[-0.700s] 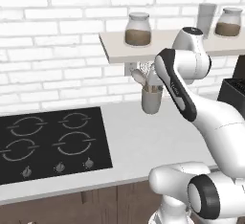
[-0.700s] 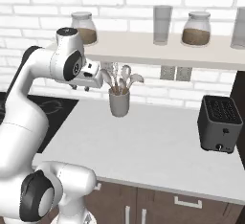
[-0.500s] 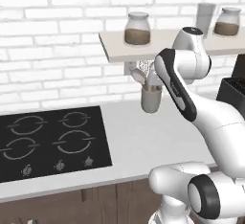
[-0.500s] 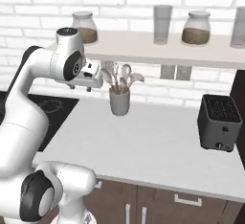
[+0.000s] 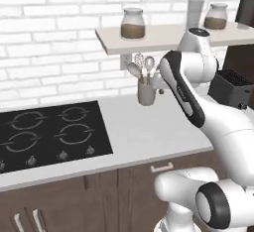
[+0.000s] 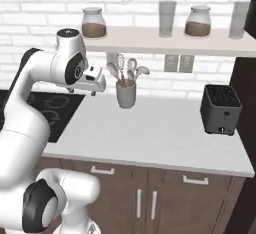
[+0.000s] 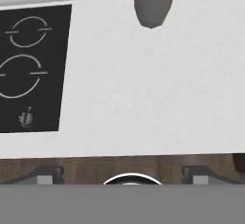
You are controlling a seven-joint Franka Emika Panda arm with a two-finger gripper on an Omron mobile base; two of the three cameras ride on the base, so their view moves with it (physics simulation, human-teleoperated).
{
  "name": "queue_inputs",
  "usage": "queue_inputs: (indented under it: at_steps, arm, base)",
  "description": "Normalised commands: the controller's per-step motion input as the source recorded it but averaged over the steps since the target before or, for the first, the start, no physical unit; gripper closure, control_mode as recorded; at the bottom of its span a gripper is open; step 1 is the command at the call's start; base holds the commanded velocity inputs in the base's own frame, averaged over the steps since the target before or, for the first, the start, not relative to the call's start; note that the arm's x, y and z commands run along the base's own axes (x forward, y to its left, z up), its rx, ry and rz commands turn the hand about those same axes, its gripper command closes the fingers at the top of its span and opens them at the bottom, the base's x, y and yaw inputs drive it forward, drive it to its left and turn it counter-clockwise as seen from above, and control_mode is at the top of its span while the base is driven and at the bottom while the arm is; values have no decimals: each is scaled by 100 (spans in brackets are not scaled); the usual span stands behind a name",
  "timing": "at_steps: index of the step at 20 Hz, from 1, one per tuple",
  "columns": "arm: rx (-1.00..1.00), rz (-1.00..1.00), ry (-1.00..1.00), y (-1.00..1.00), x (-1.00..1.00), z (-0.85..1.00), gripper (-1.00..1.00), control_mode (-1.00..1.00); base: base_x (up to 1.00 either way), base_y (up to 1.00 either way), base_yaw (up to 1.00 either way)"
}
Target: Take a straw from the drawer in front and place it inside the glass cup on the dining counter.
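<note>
Watching claw [image 6: 94, 89]: wide open, empty, high above desk [image 6: 165, 138] | risk: you clip utensil pot [image 6: 126, 94] descending toward drawer

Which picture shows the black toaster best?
The right base view: the whole toaster stands clear on the white worktop, slots and front showing. In the left base view the toaster is partly hidden behind the robot's arm.

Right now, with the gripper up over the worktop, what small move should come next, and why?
Probably lower the open gripper toward the drawer handle under the worktop. The drawer fronts look shut, no straw is out, and the gripper holds nothing while hanging high beside the utensil pot, so opening the drawer likely comes first.
</note>
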Motion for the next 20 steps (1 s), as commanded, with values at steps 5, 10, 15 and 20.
queue_inputs:
  at_steps: [5,10,15,20]
  arm:
    - [0,0,0,0,0,0,-100,100]
    - [0,0,0,0,0,0,-100,100]
    - [0,0,0,0,0,0,-100,100]
    - [0,0,0,0,0,0,-100,100]
  base:
    - [-8,61,-64]
    - [0,49,-71]
    - [-18,48,-69]
    - [-59,63,-58]
